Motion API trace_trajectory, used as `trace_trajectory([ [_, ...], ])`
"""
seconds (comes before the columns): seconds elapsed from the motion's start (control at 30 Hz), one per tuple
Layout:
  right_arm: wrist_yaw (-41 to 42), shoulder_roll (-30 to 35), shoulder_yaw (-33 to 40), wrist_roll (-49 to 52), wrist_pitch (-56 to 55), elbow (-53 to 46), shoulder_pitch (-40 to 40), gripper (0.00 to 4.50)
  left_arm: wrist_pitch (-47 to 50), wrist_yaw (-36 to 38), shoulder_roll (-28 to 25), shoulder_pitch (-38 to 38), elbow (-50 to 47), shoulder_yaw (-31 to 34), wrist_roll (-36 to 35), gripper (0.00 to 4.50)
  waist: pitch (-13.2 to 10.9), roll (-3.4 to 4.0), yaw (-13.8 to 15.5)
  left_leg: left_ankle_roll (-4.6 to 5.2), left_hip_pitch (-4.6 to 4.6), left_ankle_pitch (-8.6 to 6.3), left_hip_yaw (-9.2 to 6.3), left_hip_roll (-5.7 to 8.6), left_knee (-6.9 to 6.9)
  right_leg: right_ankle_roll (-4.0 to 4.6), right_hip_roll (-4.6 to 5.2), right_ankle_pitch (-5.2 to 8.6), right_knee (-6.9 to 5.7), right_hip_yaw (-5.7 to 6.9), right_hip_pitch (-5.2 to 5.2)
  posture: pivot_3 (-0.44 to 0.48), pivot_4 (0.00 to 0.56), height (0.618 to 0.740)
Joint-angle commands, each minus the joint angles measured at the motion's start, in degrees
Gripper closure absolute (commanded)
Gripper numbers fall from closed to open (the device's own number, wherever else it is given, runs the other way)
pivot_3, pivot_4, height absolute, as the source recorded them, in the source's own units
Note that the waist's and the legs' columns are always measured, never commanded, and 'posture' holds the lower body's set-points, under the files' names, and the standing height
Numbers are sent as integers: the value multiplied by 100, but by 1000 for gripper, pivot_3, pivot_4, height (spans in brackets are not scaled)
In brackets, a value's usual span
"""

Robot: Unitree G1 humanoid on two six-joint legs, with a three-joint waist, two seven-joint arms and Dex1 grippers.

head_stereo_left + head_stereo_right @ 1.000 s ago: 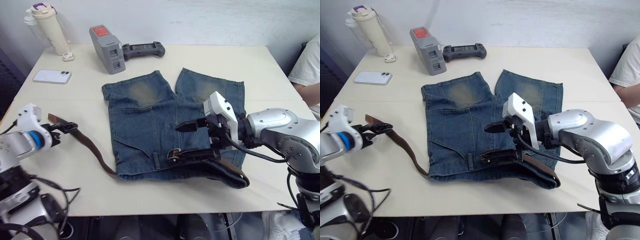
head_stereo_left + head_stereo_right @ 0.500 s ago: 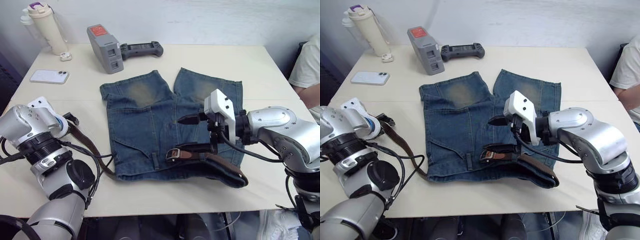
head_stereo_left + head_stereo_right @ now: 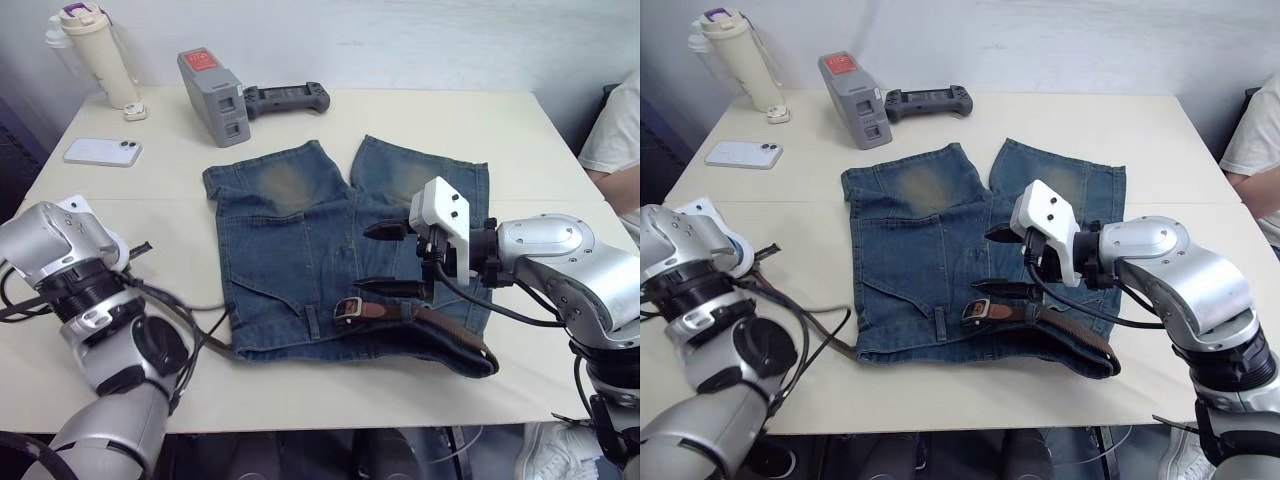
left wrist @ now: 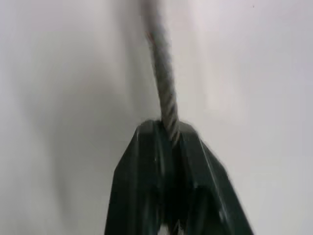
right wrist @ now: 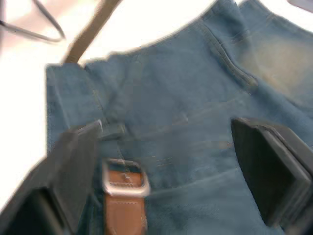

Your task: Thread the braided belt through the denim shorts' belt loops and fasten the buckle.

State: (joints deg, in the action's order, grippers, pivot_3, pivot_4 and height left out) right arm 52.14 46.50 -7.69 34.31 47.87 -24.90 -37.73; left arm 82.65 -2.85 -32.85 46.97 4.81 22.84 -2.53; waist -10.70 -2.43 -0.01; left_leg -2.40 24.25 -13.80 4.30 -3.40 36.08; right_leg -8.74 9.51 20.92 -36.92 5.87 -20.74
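In the lower middle of the left eye view, the denim shorts [image 3: 330,250] lie flat on the table [image 3: 500,130] with the waistband toward the bottom edge, and the braided belt [image 3: 440,335] runs along that waistband, its long axis going left to right across the frame. The buckle [image 3: 347,309] sits below and just right of frame centre, lying on the denim. The right gripper [image 3: 385,258] hovers just above and a touch right of the buckle, fingers spread wide with nothing between them, so it's clearly the nearer arm for anything to do with the buckle. The free end of the belt trails off past the left edge of the shorts toward the left gripper [image 4: 171,134], which in its wrist view is clamped tight on the strap. Can make out a belt loop just left of the buckle, but hard to say how many are threaded. My guess is the next bit depends on the left gripper bringing the belt's free end over to the right gripper.
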Motion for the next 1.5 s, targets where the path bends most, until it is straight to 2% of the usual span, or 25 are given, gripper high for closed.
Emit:
trace_trajectory([
  [0.03,52,15,131,-37,-102,-72,-34,0,-1134,1310,-597,-143,-738,-1058,-396,4481,-1,1,2,-2,0,-1,2,-2,3,4,-2,0,2,0,1,0,150,740],
  [0.1,66,30,141,-68,-119,-56,-13,0,-2083,1906,-1007,-378,-906,-1443,-351,4481,0,2,0,-1,-1,-1,5,-3,5,8,-3,-2,4,0,4,0,150,740],
  [0.2,67,48,211,-77,-127,-39,14,0,-3633,2983,-1455,-864,-1454,-1699,-517,4481,-5,9,-35,1,-4,-2,22,-9,-3,12,-5,-5,9,-6,-4,0,150,740],
  [0.27,66,62,260,-121,-186,-31,18,0,-4393,4102,-1745,-1287,-1809,-1856,-877,4481,-7,12,-21,1,-3,-2,25,-16,-5,13,-9,-4,9,-3,-9,0,150,740],
  [0.33,89,113,246,-282,-369,-24,18,0,-5309,4942,-2068,-1611,-1973,-2176,-855,4481,-12,21,-6,3,-2,-5,34,-17,-4,15,-9,-5,10,-3,-14,0,150,740],
  [0.43,184,229,32,-778,-885,1,31,0,-6585,5616,-2222,-1650,-1832,-2532,-652,4481,-17,30,0,6,-2,-6,41,-17,0,19,-9,-7,9,-8,-17,0,150,740],
  [0.5,233,234,-67,-984,-1095,25,29,0,-7305,5901,-2249,-1568,-1626,-2733,-461,4481,-17,30,5,7,-1,-7,45,-18,3,20,-9,-8,7,-10,-22,0,150,740],
  [0.63,402,319,-557,-1870,-1996,131,-86,0,-8213,6291,-1928,-1064,-1155,-3104,-281,4481,-17,30,9,11,1,-9,56,-19,4,20,-9,-8,1,-16,-31,0,150,740],
  [0.8,309,-254,-1069,-2356,-2327,174,-416,0,-9017,6606,-1444,-618,-764,-3630,52,4481,-17,31,-27,13,0,-10,71,-24,9,19,-9,-8,-15,-19,-43,0,150,740],
  [1.03,242,-731,-1124,-2535,-2185,179,-564,0,-9387,6673,-1189,-467,-465,-3695,233,4481,-18,31,-11,13,1,-10,89,-31,13,20,-8,-9,-35,-17,-66,0,150,740],
  [1.13,284,-778,-1146,-2558,-2103,153,-529,707,-9408,6626,-1099,-418,-431,-3684,297,4500,-18,31,-8,14,2,-10,89,-31,17,21,-7,-9,-35,-17,-64,0,150,740],
  [1.17,283,-792,-1133,-2548,-2078,147,-517,1234,-9406,6626,-1092,-422,-433,-3676,307,4500,-18,31,-6,14,2,-10,89,-31,17,21,-7,-9,-35,-17,-64,0,150,740],
  [1.23,283,-795,-1112,-2536,-2011,136,-474,1699,-9199,6604,-1039,-452,-522,-3588,183,4500,-18,31,-11,14,2,-11,90,-31,16,21,-7,-10,-35,-16,-64,0,150,740],
  [1.27,283,-793,-1100,-2535,-1991,136,-459,2189,-9128,6596,-1018,-455,-551,-3563,153,4500,-18,31,-22,14,1,-11,90,-32,15,21,-7,-9,-36,-16,-65,0,150,740],
  [1.3,274,-802,-1086,-2528,-1971,124,-448,2446,-9062,6602,-1008,-464,-574,-3539,131,4500,-18,31,-25,14,0,-11,90,-32,16,21,-7,-9,-40,-16,-66,0,150,740],
  [1.4,223,-855,-1052,-2511,-1933,97,-416,4071,-8934,6650,-1047,-578,-635,-3501,121,4500,-18,31,-27,14,0,-11,92,-34,16,21,-7,-9,-43,-16,-68,0,150,740],
  [1.43,221,-861,-1044,-2513,-1925,102,-416,4411,-8825,6654,-1036,-624,-687,-3468,59,4500,-18,31,-25,14,0,-11,92,-34,16,21,-7,-9,-43,-16,-68,0,150,740],
  [1.5,228,-864,-1042,-2533,-1918,117,-419,4411,-8595,6645,-1000,-690,-793,-3391,-84,4500,-18,31,-21,14,0,-11,93,-34,16,21,-7,-9,-43,-16,-69,0,150,740],
])
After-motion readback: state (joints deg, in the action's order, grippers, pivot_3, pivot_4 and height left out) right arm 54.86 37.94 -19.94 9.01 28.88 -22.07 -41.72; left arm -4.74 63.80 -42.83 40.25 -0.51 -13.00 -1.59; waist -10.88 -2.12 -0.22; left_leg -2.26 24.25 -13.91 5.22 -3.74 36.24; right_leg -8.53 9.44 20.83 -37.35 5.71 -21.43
